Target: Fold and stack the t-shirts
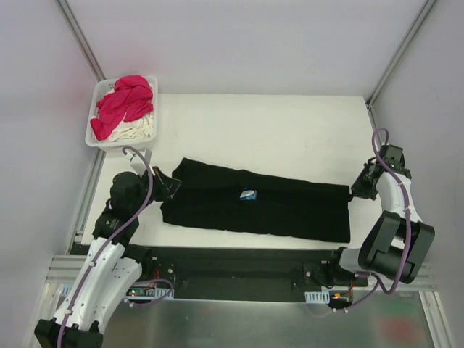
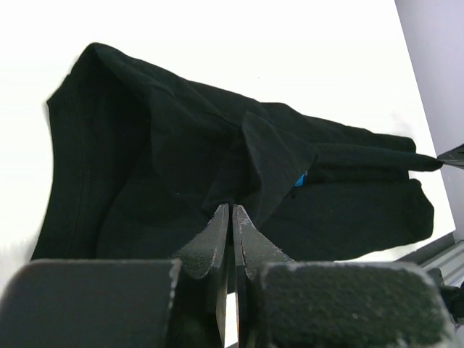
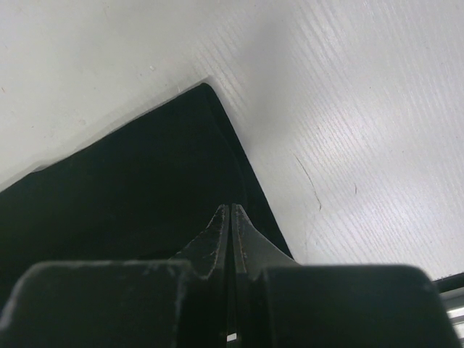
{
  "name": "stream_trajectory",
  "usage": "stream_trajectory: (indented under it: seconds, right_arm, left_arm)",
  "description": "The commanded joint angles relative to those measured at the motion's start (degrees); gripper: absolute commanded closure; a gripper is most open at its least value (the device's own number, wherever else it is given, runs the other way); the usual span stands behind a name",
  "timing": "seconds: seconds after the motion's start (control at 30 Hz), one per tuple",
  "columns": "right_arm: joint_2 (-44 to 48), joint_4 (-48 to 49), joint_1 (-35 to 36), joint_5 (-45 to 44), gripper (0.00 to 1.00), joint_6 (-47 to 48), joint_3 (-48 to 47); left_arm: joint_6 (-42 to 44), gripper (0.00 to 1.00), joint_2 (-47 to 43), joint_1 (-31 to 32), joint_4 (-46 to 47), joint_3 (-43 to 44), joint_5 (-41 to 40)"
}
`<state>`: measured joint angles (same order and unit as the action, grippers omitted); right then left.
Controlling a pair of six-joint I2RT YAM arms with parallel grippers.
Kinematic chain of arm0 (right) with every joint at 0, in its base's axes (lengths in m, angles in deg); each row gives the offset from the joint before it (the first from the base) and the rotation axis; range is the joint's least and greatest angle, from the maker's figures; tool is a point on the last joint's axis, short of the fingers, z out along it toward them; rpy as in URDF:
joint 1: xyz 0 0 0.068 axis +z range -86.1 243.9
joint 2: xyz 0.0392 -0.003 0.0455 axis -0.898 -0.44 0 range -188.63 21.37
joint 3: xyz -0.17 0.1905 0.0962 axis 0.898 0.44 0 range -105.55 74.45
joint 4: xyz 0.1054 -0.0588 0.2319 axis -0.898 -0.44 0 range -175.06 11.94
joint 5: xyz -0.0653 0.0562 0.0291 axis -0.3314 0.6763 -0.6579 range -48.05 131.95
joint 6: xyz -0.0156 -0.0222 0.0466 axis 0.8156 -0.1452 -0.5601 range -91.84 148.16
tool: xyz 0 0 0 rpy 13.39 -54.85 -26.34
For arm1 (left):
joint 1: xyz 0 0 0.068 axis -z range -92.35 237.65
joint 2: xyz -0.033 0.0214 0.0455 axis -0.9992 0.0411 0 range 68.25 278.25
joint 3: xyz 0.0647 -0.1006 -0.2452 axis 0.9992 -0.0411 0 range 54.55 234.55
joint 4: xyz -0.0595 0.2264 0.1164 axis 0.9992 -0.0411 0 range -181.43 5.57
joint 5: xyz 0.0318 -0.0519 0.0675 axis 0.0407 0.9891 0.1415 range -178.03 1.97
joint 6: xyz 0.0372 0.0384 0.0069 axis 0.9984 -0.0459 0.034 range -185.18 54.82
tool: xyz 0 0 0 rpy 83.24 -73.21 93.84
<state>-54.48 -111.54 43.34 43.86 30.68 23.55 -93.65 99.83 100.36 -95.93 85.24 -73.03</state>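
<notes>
**White table, black tee strung out btwn both arms**

Top view: white table [image 1: 275, 123] w/ pale walls round it. I see the black tee [image 1: 275, 210] lying folded long, across the middle-front of the table, running from L to R. Small blue patch [image 1: 248, 194] shows on its upper side, about mid-length. L gripper [image 1: 174, 187] sits at the tee's L end, R gripper [image 1: 353, 192] at its far R upper corner. White basket [image 1: 98, 138] stands at the back-L corner, well apart from the black tee, w/ a pink tee [image 1: 127, 101] heaped on a cream tee [image 1: 138, 130] inside.

L wrist view: table [image 2: 254, 43] bright behind. L gripper [image 2: 231, 210] has its fingers pressed tight together, and a raised fold of the black tee [image 2: 145, 167] runs right into the tips, so I read it as pinching cloth. Blue patch [image 2: 299, 180] peeks out under a flap. Far end of the tee tapers to a point at the R edge.

R wrist view: table [image 3: 348, 109] fills the upper R. R gripper [image 3: 230, 209] is closed, no gap btwn fingers. Tips sit over the black tee [image 3: 130, 188] near its edge; a flat corner lies ahead of them. Can't tell if cloth is nipped.
</notes>
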Motion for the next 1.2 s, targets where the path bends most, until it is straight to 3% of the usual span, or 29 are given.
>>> stream_trajectory:
  seconds: [0.0, 0.77, 0.8, 0.83, 0.87, 0.9, 0.97, 1.0, 1.03, 1.17]
  right_arm:
    - [-1.14, -0.10, -0.71, -1.56, 0.99, 0.46, -3.50]
    - [-3.86, 1.04, -0.71, -0.60, 0.99, 0.29, -2.37]
    - [-3.69, 0.96, -0.71, -0.16, 0.94, 0.29, -2.37]
    - [-3.43, 0.87, -0.71, 0.11, 0.84, 0.29, -2.28]
    - [-2.99, 0.78, -0.71, 0.54, 0.75, 0.38, -2.19]
    - [-1.77, 0.78, -0.71, 1.59, 0.60, 0.55, -2.19]
    - [-0.09, 0.17, -0.71, 2.48, 0.44, 0.81, -2.63]
    - [1.57, -0.36, -0.71, 3.00, 0.30, 0.99, -3.24]
    - [2.28, -1.76, -0.71, 3.01, 0.23, 1.17, -4.38]
    - [5.54, -4.40, -0.71, 6.25, 0.04, 1.34, -7.98]
  left_arm:
    - [-2.29, 1.00, -2.12, 0.30, -1.41, -1.08, -1.21]
    - [-3.61, 1.00, -3.80, 2.41, -7.30, -3.10, -4.28]
    - [-3.79, 1.00, -3.19, 2.41, -7.65, -2.75, -4.63]
    - [-4.14, 0.92, -2.75, 2.41, -8.96, -2.23, -4.81]
    - [-4.05, 0.69, -2.31, 2.41, -9.41, -0.92, -4.72]
    - [-3.88, 0.56, -1.87, 2.41, -9.93, -0.29, -5.85]
    - [-3.53, 0.34, -2.39, 2.41, -12.04, 2.07, -7.70]
    - [-3.00, 0.07, -3.18, 2.41, -12.66, 3.13, -8.75]
    - [-2.30, 0.01, -3.27, 2.41, -13.45, 4.18, -10.50]
    - [-0.01, 0.01, 0.49, 2.41, -15.30, 13.58, -11.14]
